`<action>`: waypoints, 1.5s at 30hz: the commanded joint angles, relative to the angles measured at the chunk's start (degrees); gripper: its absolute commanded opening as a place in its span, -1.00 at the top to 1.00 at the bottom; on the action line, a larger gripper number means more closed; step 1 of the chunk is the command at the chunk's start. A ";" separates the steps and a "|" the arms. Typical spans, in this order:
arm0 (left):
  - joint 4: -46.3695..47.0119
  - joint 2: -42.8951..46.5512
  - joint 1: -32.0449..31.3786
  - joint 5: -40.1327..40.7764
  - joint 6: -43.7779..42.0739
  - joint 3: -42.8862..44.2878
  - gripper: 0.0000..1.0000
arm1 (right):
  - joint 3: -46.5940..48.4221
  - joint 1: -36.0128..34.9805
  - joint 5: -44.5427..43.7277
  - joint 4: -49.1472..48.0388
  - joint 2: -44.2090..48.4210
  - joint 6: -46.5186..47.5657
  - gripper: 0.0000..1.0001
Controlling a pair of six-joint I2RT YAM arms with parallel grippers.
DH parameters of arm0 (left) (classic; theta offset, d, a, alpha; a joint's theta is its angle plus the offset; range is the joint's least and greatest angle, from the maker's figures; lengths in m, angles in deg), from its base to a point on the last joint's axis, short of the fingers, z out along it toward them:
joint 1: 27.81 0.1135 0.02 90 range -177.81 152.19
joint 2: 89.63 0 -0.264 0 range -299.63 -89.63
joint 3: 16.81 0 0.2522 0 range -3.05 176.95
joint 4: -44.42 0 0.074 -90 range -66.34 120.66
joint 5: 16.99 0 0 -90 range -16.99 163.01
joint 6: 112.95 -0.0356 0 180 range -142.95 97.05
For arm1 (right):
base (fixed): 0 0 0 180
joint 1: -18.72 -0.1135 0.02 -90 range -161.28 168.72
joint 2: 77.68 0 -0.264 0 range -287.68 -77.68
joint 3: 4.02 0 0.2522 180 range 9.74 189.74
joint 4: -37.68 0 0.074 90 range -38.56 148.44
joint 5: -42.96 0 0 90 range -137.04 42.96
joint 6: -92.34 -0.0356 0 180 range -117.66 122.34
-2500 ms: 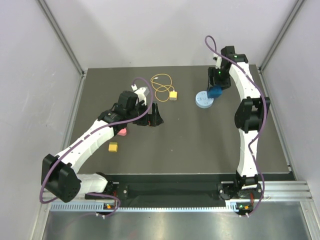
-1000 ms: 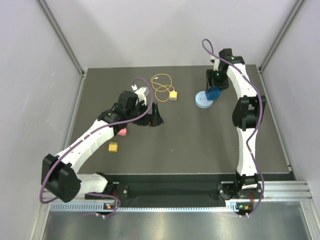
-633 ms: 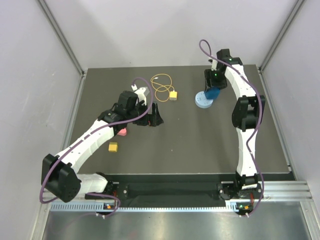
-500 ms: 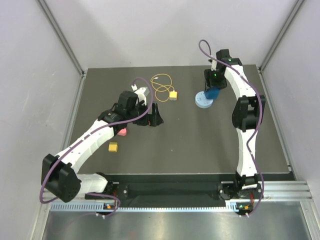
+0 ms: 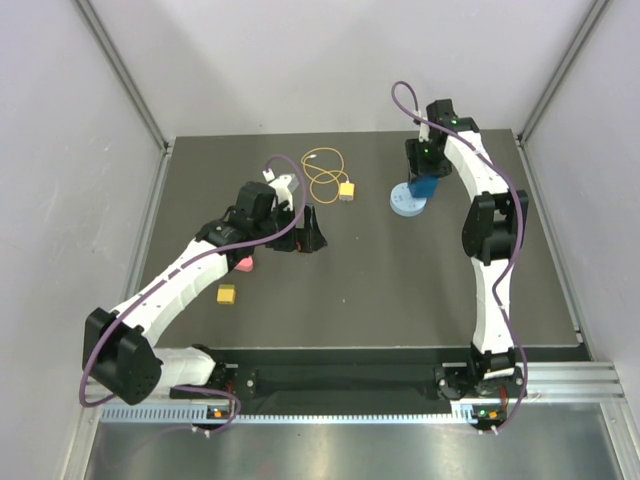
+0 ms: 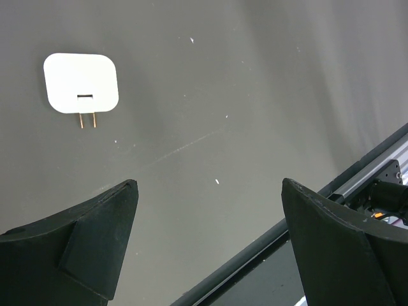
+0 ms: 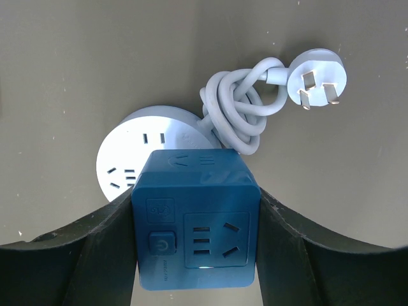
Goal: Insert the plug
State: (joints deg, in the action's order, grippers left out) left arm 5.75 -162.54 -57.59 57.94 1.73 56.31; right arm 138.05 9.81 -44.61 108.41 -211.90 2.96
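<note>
The right hand [image 7: 196, 201] is clamped on a blue socket cube [image 7: 191, 245], held over a round white strip [image 7: 121, 153], probably to offer a steady socket. The left hand [image 6: 208, 191] is apart and empty. The plug [image 5: 346, 189] lies on the surface [image 5: 400, 280] beside its wire [image 5: 322, 172], near the left hand, which seems placed to fetch it.

Plug [image 5: 347, 189] detail too small; pwr strip [image 7: 118, 159] half behind blue cube [image 7: 194, 220]
</note>
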 commanded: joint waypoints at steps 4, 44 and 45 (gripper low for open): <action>0.82 0.13 0.16 0.57 -0.96 0.59 -0.96 | -2.62 -0.06 0.19 0.78 -0.09 1.40 1.00; 1.26 -1.45 0.07 -1.01 -0.34 0.76 -0.96 | -5.18 2.14 1.61 4.38 3.25 3.51 1.00; 1.26 -1.45 0.07 -1.01 -0.34 0.76 -0.96 | -5.18 2.14 1.52 4.38 3.26 3.77 1.00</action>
State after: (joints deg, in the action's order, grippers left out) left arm 5.75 -163.89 -57.59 57.43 1.76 56.31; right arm 133.61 11.38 -41.59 106.12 -209.43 5.32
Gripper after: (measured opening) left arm 0.983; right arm 0.609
